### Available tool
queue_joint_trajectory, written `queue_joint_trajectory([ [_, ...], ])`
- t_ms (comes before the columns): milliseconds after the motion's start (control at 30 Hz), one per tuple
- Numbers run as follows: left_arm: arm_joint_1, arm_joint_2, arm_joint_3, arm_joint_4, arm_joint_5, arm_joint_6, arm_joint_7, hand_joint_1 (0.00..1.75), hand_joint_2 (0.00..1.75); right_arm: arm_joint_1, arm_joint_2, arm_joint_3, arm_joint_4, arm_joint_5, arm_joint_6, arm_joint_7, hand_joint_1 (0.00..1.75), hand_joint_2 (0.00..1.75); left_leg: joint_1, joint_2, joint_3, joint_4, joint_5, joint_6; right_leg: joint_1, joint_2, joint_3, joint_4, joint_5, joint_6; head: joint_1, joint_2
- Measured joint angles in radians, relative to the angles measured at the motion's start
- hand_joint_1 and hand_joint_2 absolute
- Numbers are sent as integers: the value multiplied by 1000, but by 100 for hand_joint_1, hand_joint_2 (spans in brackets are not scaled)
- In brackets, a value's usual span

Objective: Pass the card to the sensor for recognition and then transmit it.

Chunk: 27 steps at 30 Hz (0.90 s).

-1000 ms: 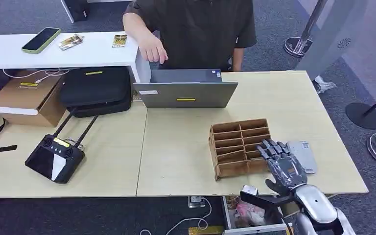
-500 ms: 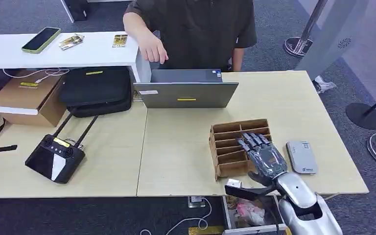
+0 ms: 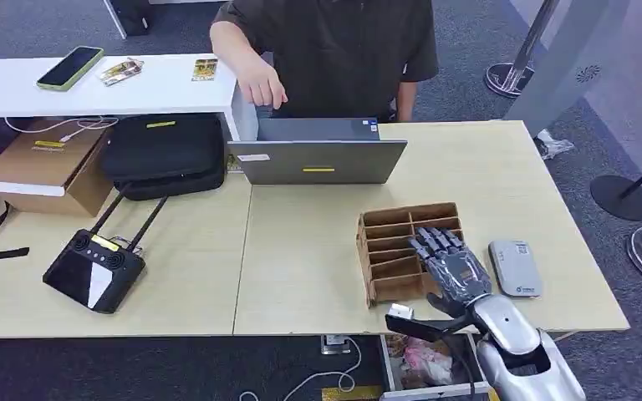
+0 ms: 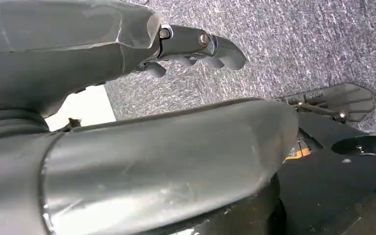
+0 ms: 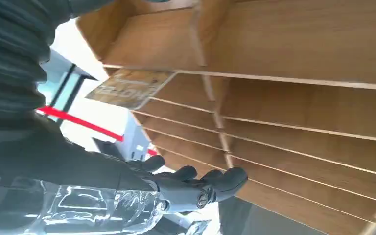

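Observation:
A brown wooden card rack with several slots stands on the table near its front right. My right hand hovers over the rack's right half, fingers spread and holding nothing. In the right wrist view a printed card sticks out of one slot of the rack, apart from my right hand. The grey card sensor lies flat just right of the rack. My left hand hangs over grey carpet, fingers loose and holding nothing.
A person stands behind a grey laptop at the table's far side. A black controller with antennas, a black bag and a cardboard box sit left. A phone and cards lie on the white shelf.
My right hand has moved left from above the grey sensor to above the wooden rack, uncovering the sensor. In the last half second it has barely shifted.

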Motion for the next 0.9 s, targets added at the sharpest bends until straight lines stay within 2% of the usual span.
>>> queue_joint_trajectory([
  [333, 2, 0, 15, 0, -11, -1, -3, 0, 0, 46, -63, -48, -84, 3, 14, 6, 0, 175, 0, 0, 0, 0, 0, 0, 0, 0, 0, 0, 0, 0, 0, 0],
  [900, 2, 0, 17, 0, -21, -10, -2, 0, 0, 44, -68, -55, -94, 0, 27, -11, 0, 175, 0, 0, 0, 0, 0, 0, 0, 0, 0, 0, 0, 0, 0, 0],
])
